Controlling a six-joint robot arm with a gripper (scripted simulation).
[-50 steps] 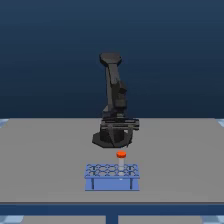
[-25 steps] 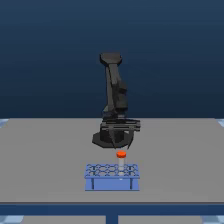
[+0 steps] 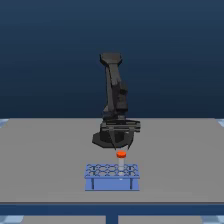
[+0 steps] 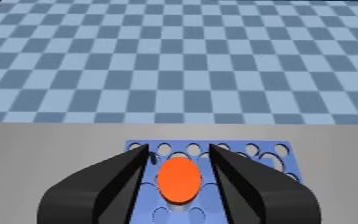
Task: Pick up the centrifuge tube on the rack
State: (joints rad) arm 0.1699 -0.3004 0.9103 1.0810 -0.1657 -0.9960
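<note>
Gripper (image 4: 181, 159) is sitting right over the rack (image 4: 273, 159) with its two dark fingers (image 4: 122, 175) spread a bit, one on each side of the tube (image 4: 179, 178), and from the wrist view you can see slim gaps between the fingers and the orange cap, so it's not clamped on anything. That's something the exterior view doesn't give you as clearly: there the gripper (image 3: 120, 149) is just a small dark shape at the end of the arm (image 3: 114, 95), and you can only roughly tell how far apart the thin fingers are. What the exterior view also shows is the height, with the gripper tips just above the orange cap, and the tube (image 3: 121, 155) standing upright in the back row of the blue rack (image 3: 112, 182), cap poking up above the top plate. Tube body is mostly hidden; only the flat round orange-red cap really shows. Rack holes around it look empty in the wrist view. Grey table (image 3: 45, 160) underneath, checkered floor (image 4: 175, 60) beyond it, nothing else near the rack.
</note>
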